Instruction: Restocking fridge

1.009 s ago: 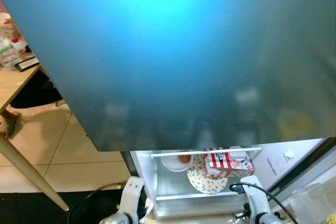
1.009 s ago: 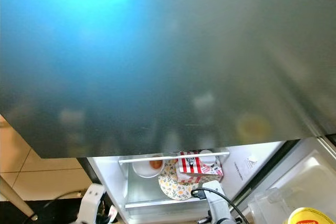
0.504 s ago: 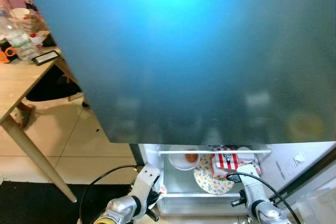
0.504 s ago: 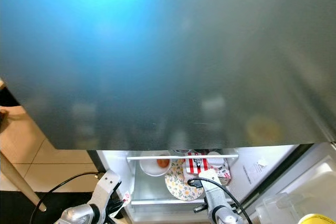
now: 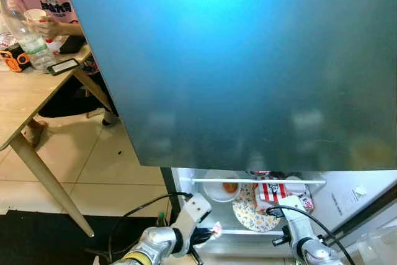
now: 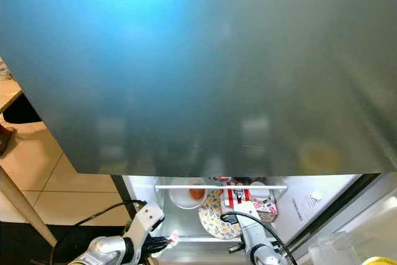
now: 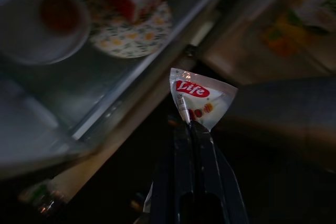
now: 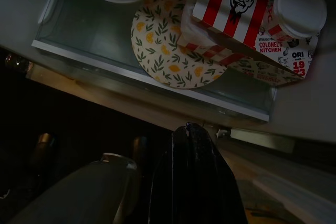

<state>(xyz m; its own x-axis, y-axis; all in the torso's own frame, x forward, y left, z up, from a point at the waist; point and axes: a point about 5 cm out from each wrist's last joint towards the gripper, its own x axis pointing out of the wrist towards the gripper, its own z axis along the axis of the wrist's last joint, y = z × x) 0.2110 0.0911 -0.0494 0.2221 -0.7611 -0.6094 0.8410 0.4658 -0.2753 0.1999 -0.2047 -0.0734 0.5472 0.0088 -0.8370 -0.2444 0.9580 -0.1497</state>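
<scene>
Below the closed upper fridge door (image 5: 248, 66), a stocked shelf (image 8: 157, 77) holds a bowl (image 5: 221, 188) and plate (image 8: 168, 45), while the left gripper (image 7: 190, 124), pinched on a sauce sachet (image 7: 199, 100), hovers outside, sachet not yet placed.

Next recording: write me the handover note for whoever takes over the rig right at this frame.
Left tool: shut on a small sauce sachet marked "Life", held in front of the open fridge, short of the glass shelf.
Right tool: shut, holding nothing, hovering just outside the shelf's front edge.
On the shelf: white bowl with something orange inside, floral plate, red-striped KFC box resting partly on the plate, white lidded cup beside it.
Done: sachet picked up and brought to the fridge.
Left: place the sachet on the shelf, probably in the bare area near the bowl, then withdraw both arms.
</scene>
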